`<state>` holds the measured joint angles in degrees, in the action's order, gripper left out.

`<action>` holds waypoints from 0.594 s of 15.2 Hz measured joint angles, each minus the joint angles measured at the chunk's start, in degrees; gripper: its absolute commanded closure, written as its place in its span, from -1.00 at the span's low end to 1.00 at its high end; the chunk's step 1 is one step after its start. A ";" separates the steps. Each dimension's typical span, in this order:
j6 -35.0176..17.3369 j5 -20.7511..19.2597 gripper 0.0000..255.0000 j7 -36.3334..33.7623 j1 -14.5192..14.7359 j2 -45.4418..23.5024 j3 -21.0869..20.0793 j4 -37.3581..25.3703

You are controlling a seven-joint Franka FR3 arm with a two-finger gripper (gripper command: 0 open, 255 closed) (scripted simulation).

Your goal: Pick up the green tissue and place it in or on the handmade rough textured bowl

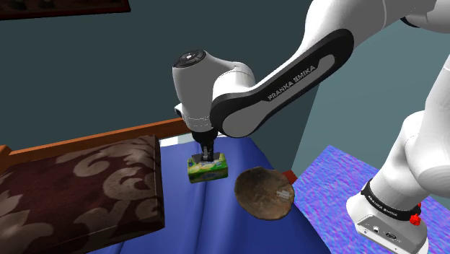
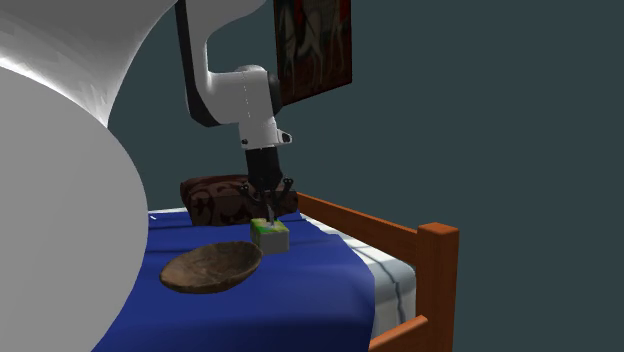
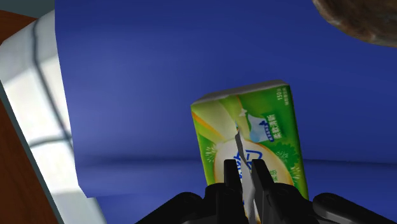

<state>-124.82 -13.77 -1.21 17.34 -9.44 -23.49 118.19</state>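
pinching the green tissue pack (image 1: 208, 167) from above, jaws nearly together; rough brown bowl (image 1: 265, 193) just beside, pillow (image 1: 79, 189) apart

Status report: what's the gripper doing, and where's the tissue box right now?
Gripper shut on green tissue box, pinching its white top tab. Box seemingly resting on blue bedcover. Brown bowl beside it, apart; nothing between them.

Dim, soft light throughout; the white sheet (image 3: 32, 108) catches the brightest patch.
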 measured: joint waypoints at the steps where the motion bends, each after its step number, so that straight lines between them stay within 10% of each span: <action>1: 0.00 0.00 1.00 0.00 0.00 0.00 0.00 0.00; 9: 2.64 1.16 1.00 1.05 -0.16 1.60 -0.22 -1.27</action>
<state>-122.18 -12.61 -0.16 17.18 -7.84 -23.71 116.92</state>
